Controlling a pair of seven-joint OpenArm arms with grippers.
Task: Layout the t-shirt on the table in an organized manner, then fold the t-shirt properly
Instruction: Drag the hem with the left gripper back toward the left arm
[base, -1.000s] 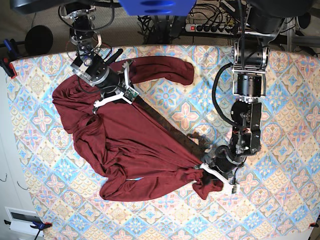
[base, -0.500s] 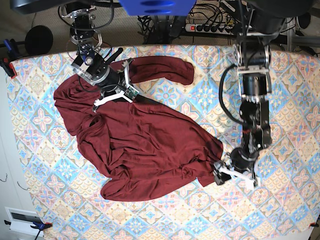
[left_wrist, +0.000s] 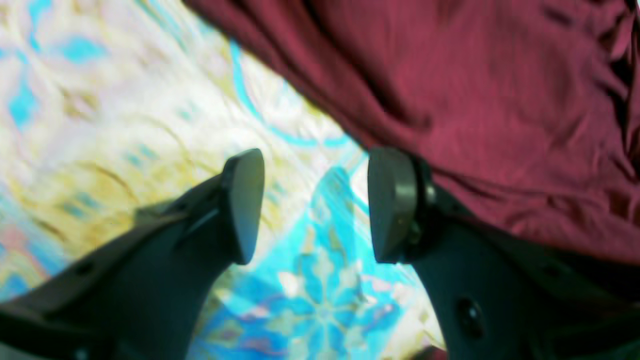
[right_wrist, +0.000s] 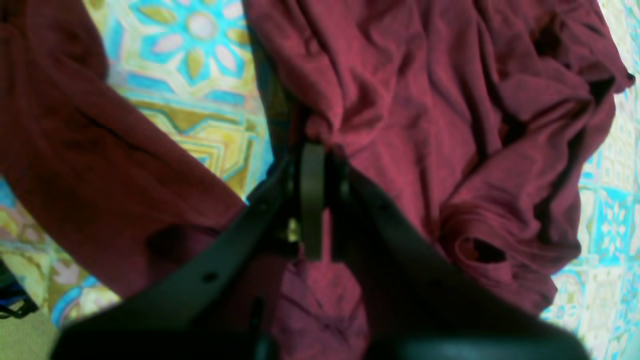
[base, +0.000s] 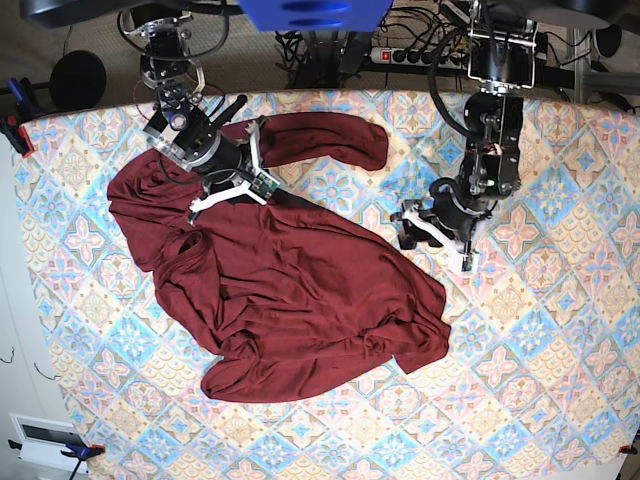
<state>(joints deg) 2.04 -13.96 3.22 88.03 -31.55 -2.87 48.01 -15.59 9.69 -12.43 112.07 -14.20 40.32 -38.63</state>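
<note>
Here the t-shirt (base: 280, 290) lies crumpled across the table (base: 560, 330), from near its left edge to well right of the middle, one sleeve thrown toward the far edge. At the shirt's far-left shoulder the right gripper (base: 228, 188) is pinched tight on a fold of the shirt; off the shirt's right edge, above bare cloth, the left gripper (base: 432, 232) hangs with its jaws apart and nothing between them. The risk, as I judge it: a single pinch point, so any pull from the right arm would drag the whole bunched body rather than spread it, and the lower hem would stay folded under itself. The left gripper could also catch the tablecloth if it comes down short of the shirt edge. The right wrist view shows the fingers (right_wrist: 312, 200) closed flat on the fabric — the base view cannot settle that. The left wrist view shows the shirt edge just beside one finger (left_wrist: 392, 205), not touching, though it is blurred.
</note>
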